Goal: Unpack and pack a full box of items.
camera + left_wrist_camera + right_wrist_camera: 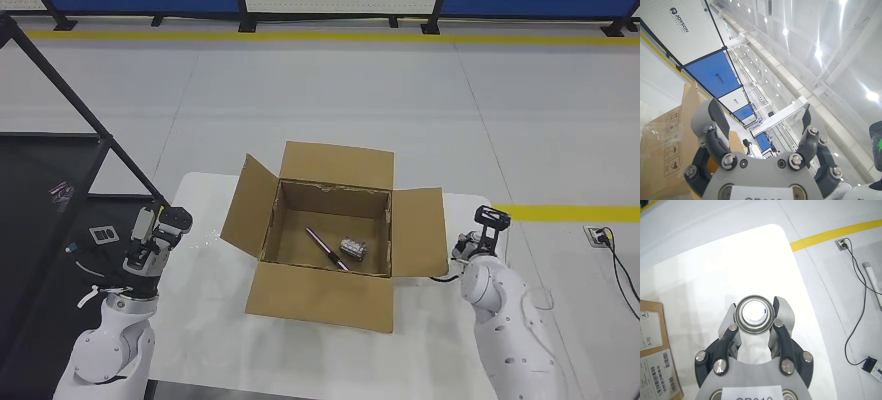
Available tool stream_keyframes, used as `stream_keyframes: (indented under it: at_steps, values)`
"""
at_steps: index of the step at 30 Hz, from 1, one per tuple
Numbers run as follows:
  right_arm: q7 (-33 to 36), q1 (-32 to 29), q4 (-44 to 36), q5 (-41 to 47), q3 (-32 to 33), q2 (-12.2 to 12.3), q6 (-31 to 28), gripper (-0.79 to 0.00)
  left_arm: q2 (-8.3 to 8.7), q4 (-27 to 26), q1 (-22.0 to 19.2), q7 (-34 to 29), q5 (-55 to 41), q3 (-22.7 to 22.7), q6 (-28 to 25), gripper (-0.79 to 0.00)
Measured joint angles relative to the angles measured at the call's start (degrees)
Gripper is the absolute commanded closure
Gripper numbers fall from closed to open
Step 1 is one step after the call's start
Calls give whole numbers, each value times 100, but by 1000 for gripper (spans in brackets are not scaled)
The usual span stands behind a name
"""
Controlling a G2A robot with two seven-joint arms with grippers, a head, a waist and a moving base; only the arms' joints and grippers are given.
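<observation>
R claw [755, 305], just right of the box [320, 295] over the worktop [210, 320], is clamped on a metal can [754, 320], seen end-on betw. its fingers. L claw [761, 106], left of the box, points up w/ fingers spread wide, holding nothing. Inside the box: dark pen [325, 248] & small wrapped item [353, 246] just beside it, twd the right wall. All 4 flaps open.

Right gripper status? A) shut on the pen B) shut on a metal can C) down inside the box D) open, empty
B: in its wrist view the right gripper has a finger pressed to each side of a round metal-rimmed can, above the table and outside the box.
</observation>
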Motion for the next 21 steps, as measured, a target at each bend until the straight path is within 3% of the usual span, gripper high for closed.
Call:
stream_keyframes:
  at_steps: [7,12,17,21]
  values:
    - [365,-468,-1893,-804,-273,-2,581,0,0,0,0,0,0,0,0,-785]
    - [681,-476,-3008,-1482,-715,-33,647,0,0,0,0,0,0,0,0,-785]
    - [866,-134,-3370,-2039,-1259,-102,708,0,0,0,0,0,0,0,0,-785]
    - [859,189,-3379,-1877,-1699,-179,467,0,0,0,0,0,0,0,0,-785]
